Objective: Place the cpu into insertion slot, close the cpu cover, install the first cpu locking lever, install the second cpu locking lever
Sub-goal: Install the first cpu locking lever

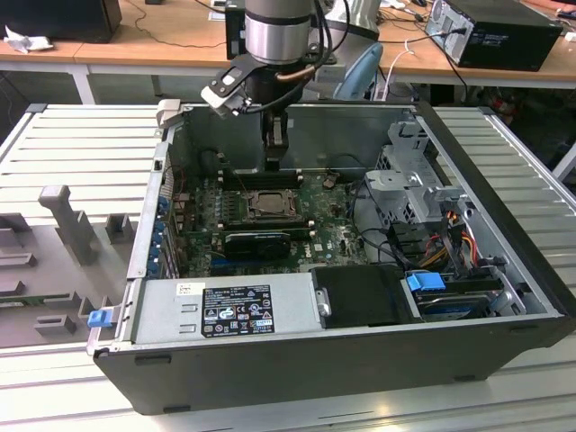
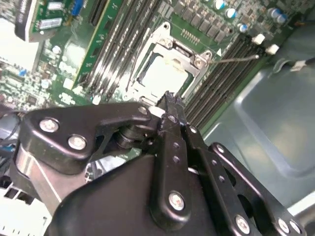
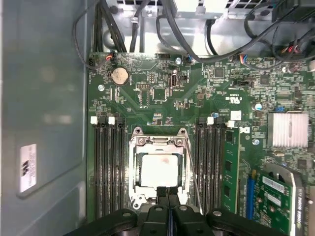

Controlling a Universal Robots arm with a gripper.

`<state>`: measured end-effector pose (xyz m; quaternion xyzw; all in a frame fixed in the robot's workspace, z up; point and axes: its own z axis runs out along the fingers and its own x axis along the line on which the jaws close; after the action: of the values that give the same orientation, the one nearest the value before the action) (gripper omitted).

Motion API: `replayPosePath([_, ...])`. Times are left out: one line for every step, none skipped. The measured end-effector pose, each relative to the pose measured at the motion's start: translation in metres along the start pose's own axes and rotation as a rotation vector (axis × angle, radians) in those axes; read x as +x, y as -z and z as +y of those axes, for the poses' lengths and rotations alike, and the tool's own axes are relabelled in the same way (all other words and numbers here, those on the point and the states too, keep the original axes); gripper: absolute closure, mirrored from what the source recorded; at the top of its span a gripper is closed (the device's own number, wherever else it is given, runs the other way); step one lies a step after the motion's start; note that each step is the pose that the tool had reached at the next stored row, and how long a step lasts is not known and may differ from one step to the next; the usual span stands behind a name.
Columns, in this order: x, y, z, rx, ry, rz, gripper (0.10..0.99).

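The cpu (image 3: 158, 169) (image 2: 164, 76) lies pale and flat in the insertion slot (image 1: 269, 203) on the green board. The cpu cover (image 3: 135, 164) (image 2: 167, 45), a silver frame, lies down around it, and the chip shows through its window. A thin wire lever (image 3: 193, 183) (image 2: 237, 58) runs along one side of the socket, slanting away from the frame. My gripper (image 3: 168, 192) (image 2: 170, 101) (image 1: 275, 151) hangs just over one edge of the socket. Its black fingertips are pressed together and shut, with nothing between them.
Black memory slots (image 3: 107, 167) flank the socket on both sides, and one holds a green module (image 3: 230, 167). A finned heatsink (image 3: 289, 130) and cable bundles (image 3: 172, 24) lie beyond. In the exterior view, the case's grey wall (image 1: 360, 126), drive cage (image 1: 414, 193) and power supply (image 1: 229, 310) box in the board.
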<state>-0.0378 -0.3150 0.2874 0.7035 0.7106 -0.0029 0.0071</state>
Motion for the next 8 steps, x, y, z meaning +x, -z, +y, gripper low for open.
replayPosePath([-0.0001, 0.0042, 0.0, 0.0, 0.0, 0.0, 0.98])
replayPosePath([-0.0001, 0.0076, 0.0, 0.0, 0.0, 0.0, 0.98])
replayPosePath([-0.0001, 0.0126, 0.0001, 0.0, 0.0, -0.0001, 0.98])
replayPosePath([-0.0002, 0.0181, 0.0001, 0.0, 0.0, -0.0006, 0.98])
replayPosePath([-0.0002, 0.023, 0.0002, 0.0, 0.001, -0.0018, 0.98])
replayPosePath([-0.0002, 0.0231, 0.0, 0.0, 0.008, -0.0031, 0.98])
replayPosePath([-0.0003, 0.0232, 0.0001, 0.0, 0.023, -0.0046, 0.98])
replayPosePath([-0.0003, 0.0233, 0.0, -0.001, 0.051, -0.0058, 0.98])
